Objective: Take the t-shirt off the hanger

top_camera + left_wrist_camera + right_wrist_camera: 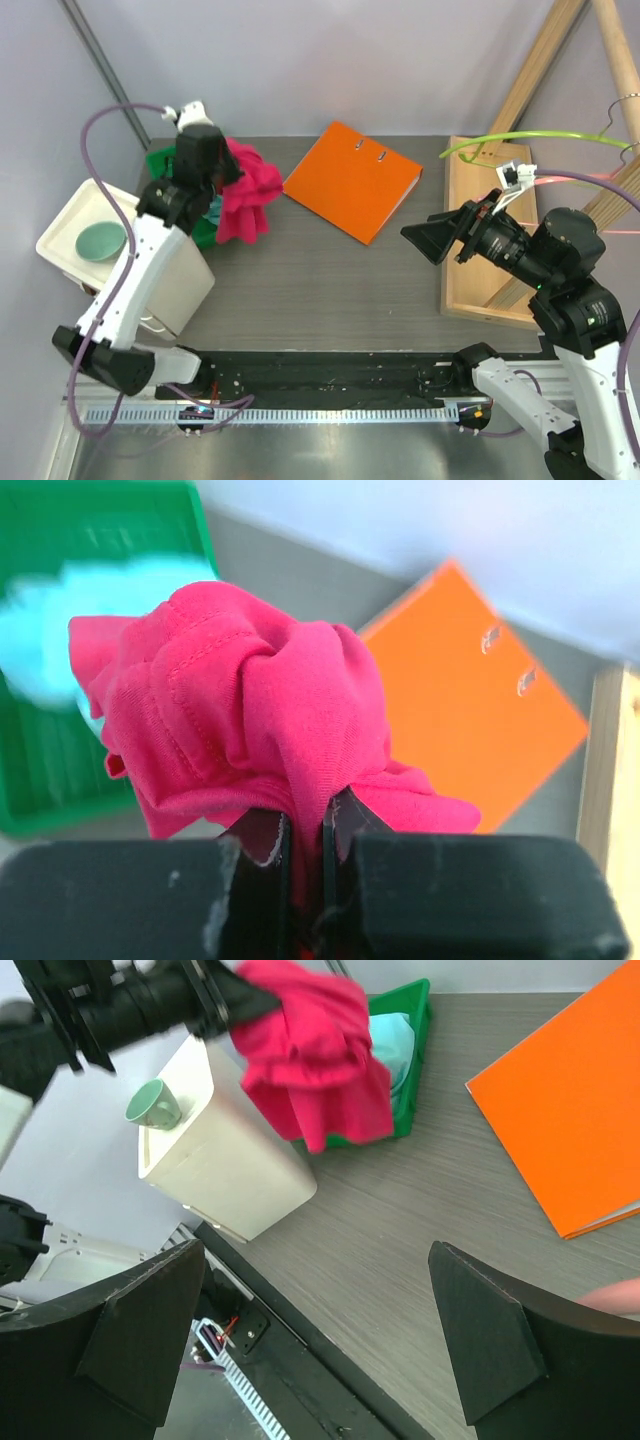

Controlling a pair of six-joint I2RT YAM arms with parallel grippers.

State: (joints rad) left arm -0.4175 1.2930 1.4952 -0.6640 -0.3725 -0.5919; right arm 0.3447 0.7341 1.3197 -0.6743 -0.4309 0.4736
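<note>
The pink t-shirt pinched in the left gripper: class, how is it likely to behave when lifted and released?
Probably floppy: the t-shirt bunches in soft folds and droops from the left gripper. Likely light, since a thin pinch of cloth carries it. Released, it would probably slump in a heap rather than roll.

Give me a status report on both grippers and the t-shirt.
Left gripper shut on t-shirt, bunched above green bin. Right gripper open, empty. Green hanger bare, shirt off it. Nothing blocking.
</note>
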